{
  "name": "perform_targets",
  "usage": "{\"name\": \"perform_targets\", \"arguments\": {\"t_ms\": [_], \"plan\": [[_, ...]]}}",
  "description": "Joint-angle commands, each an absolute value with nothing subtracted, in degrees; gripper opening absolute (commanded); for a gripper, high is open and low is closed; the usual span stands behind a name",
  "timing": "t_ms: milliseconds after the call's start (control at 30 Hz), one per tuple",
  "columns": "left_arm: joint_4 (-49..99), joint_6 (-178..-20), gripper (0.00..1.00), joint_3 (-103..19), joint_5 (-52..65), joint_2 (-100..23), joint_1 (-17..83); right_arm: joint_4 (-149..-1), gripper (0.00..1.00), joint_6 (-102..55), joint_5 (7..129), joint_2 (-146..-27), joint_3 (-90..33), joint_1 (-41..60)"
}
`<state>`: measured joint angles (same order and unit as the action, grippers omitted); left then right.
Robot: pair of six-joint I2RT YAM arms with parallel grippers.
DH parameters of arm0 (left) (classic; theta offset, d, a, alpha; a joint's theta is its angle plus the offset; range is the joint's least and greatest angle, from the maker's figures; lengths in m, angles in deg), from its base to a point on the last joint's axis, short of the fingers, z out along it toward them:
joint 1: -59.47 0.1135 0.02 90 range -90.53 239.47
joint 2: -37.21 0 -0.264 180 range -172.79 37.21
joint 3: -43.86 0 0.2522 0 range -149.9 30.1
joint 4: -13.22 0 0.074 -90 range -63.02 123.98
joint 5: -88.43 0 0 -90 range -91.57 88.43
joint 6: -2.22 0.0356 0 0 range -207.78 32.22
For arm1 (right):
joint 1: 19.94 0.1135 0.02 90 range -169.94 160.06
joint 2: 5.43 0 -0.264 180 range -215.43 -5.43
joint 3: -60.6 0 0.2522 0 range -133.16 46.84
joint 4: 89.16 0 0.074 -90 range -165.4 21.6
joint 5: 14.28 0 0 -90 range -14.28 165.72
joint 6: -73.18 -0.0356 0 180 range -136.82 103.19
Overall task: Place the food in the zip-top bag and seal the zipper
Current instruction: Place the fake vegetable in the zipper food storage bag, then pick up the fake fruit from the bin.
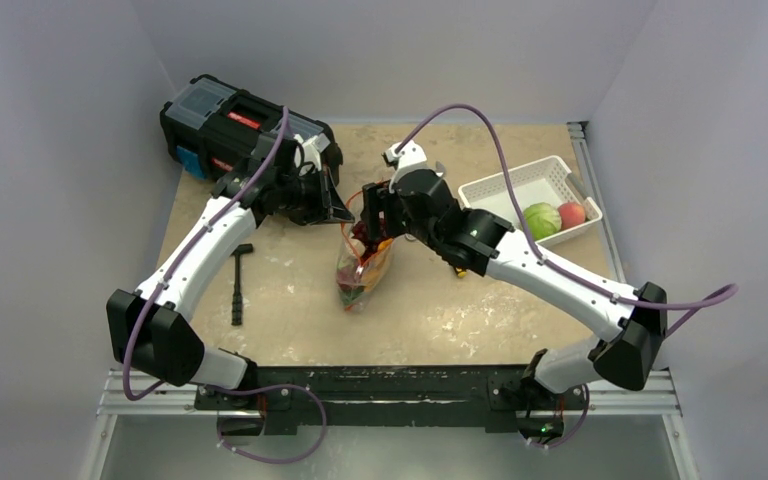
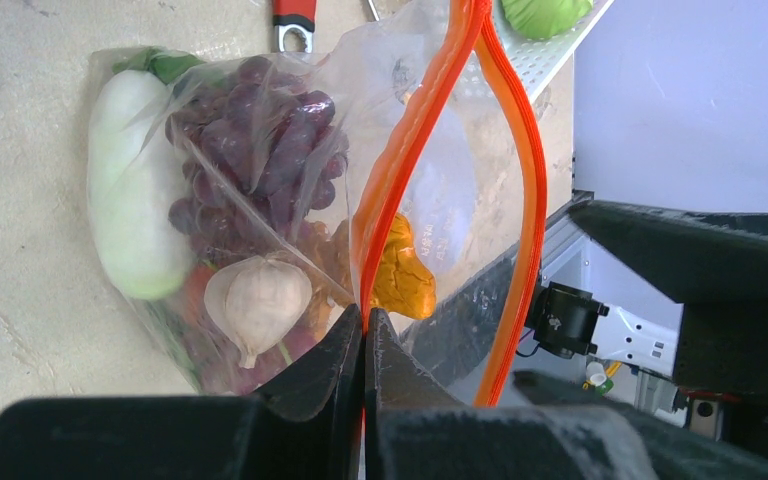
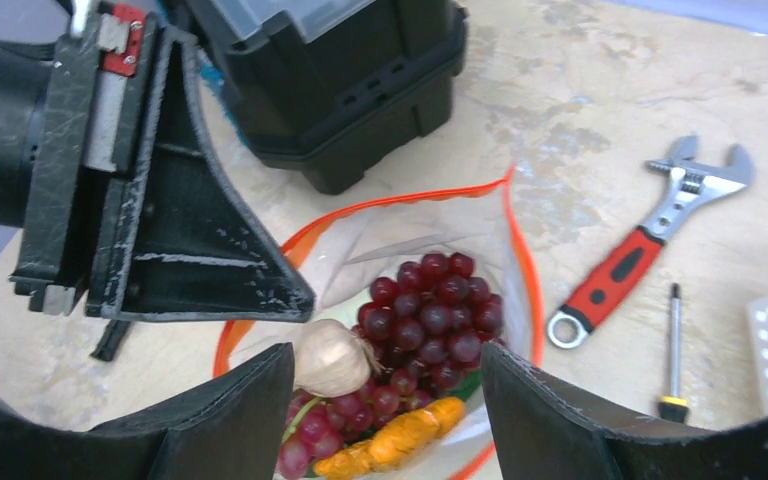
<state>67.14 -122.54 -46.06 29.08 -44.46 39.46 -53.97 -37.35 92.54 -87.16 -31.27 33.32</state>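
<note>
Zip-top bag: mid-bench, bottom resting toward 6 o'clock, mouth lifted toward 12 and gaping. Clear, crinkly, soft film; likely light, floppy and slick, prone to sagging and spilling if let go. Best taken by the zipper, the firmer red-orange strip along the mouth, not by the loose film.

Left claw pressed together on one end of that strip, reaching in from 10 o'clock in the top view. Right claw spread apart just above the mouth, gripping nothing, reaching in from 3 o'clock.

Already inside: grape bunch, pale bulb, orange piece, white-green radish. Probably light and easy to bruise.

Left to load, judging by the basket at 2 o'clock: green cabbage and pink-red fruit. Both round, likely to roll; wide grasp advisable.

Bench beige, mottled, flat, scuffed with pale smears. Black toolbox at 10 o'clock, dark tool at 9. Red-handled wrench and screwdriver at 3 o'clock of the bag in the right wrist view. Plain grey walls close on three sides; little spare room around the mouth with both claws crowded there.
</note>
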Motion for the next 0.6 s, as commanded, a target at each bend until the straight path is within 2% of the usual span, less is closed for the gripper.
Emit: {"name": "perform_targets", "arguments": {"t_ms": [0, 167, 300, 567], "plan": [[65.5, -121.5, 0.00, -47.7, 29.7, -43.7, 39.2, -53.9, 0.67, -38.1, 104.4, -83.1, -33.9, 33.6], [65.8, -121.2, 0.00, -47.8, 29.1, -43.6, 39.1, -50.4, 0.72, -42.3, 119.1, -81.3, -33.4, 30.3], [65.9, -121.4, 0.00, -47.9, 29.6, -43.7, 39.1, -47.4, 0.74, -47.4, 118.9, -79.0, -31.7, 20.4], [66.0, -121.6, 0.00, -47.9, 30.1, -43.7, 38.8, -41.8, 0.91, -55.9, 120.0, -79.6, -30.0, 0.7]]}}
